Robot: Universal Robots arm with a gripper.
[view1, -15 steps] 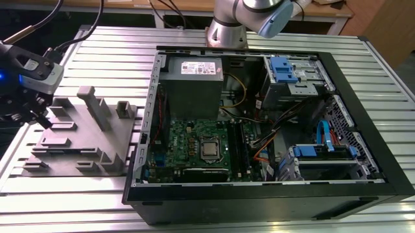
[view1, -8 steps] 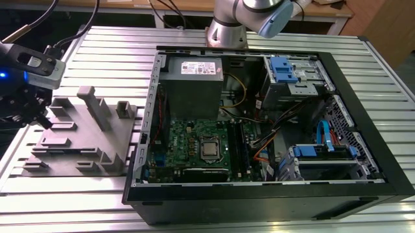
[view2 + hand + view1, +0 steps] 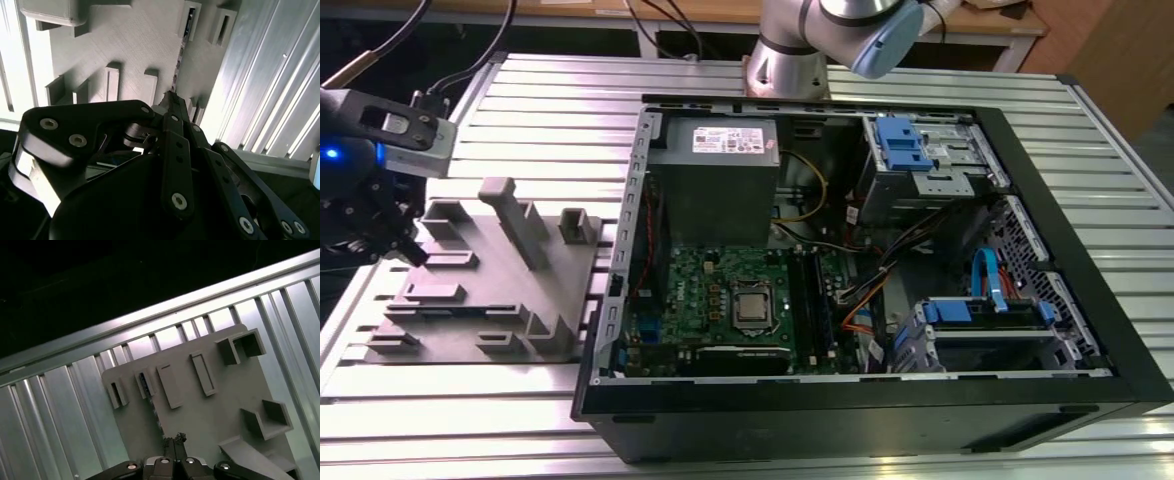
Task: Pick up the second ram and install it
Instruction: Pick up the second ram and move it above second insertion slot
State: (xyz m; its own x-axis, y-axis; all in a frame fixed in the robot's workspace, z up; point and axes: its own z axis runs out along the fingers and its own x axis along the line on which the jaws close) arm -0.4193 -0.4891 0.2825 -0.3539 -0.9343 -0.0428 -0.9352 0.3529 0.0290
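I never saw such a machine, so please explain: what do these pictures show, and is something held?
Two robot arms, one with its gripper in view. The exterior view shows, from outside, a metal table bearing an open computer case and a grey holder. Both wrist views come from cameras on that one arm, looking past the gripper at that holder. The thin edge at the gripper's tip looks like the second ram, standing in the holder. It is not gripped.
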